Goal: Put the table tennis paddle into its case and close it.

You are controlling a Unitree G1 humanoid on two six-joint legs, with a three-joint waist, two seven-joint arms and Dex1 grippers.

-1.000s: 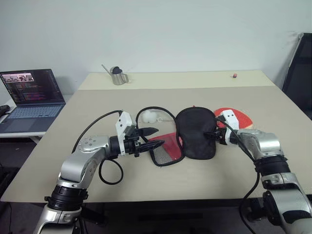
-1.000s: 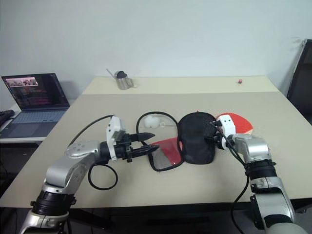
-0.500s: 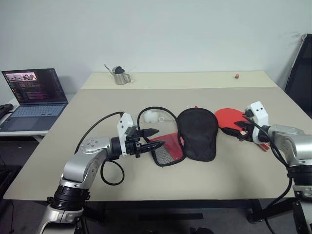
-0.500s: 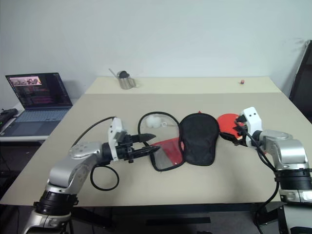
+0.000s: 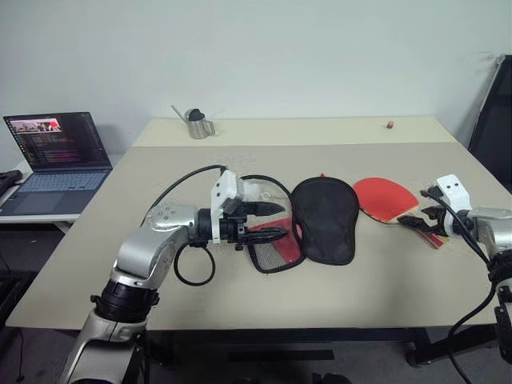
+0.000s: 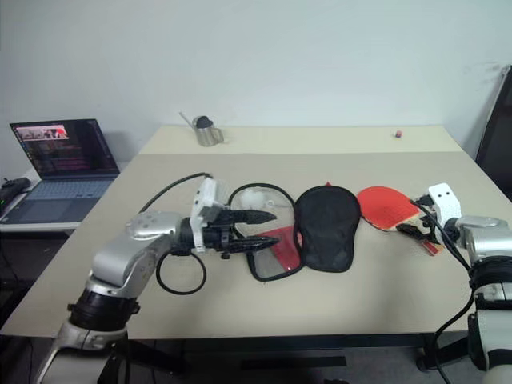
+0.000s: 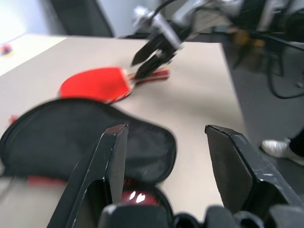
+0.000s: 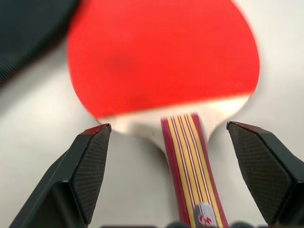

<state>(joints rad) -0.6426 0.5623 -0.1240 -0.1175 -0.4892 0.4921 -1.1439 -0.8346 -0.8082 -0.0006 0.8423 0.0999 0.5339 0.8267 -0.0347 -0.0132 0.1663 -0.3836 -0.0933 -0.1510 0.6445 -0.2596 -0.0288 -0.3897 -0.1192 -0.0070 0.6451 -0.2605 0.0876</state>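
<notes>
Beige table (image 5: 240, 296) takes up most of the scene, a second, paler table butted against its far edge. Open laptop (image 5: 54, 152) sits on a low side surface at 9 o'clock, screen lit. The case (image 5: 324, 218) lies near table centre, black side up and unzipped – its red mesh-pocket flap (image 5: 276, 244) is folded out at 8 o'clock of the black half, and a white pom-pom (image 5: 246, 190) lies at 10 o'clock of the case inside the black rim of its open see-through half. The table tennis paddle (image 5: 386, 198) lies flat at 3 o'clock of the case, just beside it, red face up, striped handle (image 8: 192, 164) pointing toward 4 o'clock. Left gripper (image 5: 270, 222) reaches in from 9 o'clock, pointing roughly level toward the case, jaws partly apart and holding nothing; tips over the red flap, contact unclear. Right gripper (image 5: 418, 218) is at the paddle's handle end, jaws spread wide – the right wrist view shows one finger (image 8: 85, 166) on each side of the handle with clear gaps, nothing held. Small metal watering can (image 5: 193, 123) stands on the far table at 11 o'clock. Tiny red object (image 5: 389, 124) on the far table at 1 o'clock, too small to identify.
</notes>
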